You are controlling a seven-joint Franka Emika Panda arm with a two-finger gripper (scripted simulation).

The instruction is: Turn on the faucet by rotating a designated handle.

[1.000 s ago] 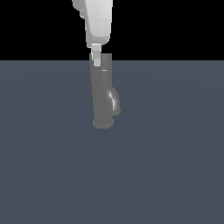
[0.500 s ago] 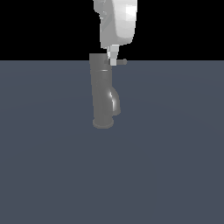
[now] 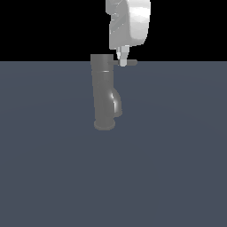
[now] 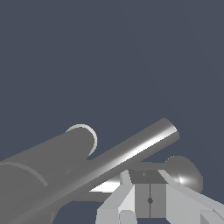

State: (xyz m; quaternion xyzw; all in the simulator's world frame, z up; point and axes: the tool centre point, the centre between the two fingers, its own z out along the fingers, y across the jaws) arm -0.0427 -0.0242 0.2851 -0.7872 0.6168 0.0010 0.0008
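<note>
Gripper (image 3: 123, 62) fingers are pressed together, gripping nothing, beside the handle (image 3: 128, 63). Handle projects toward the exterior view's right from the faucet (image 3: 105, 95) cap.

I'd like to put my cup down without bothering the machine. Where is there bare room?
The grey floor lies bare in front of the faucet and out to both sides in the exterior view. It is crowded only at the faucet's top, where the tool sits at the handle, with the arm above.
</note>
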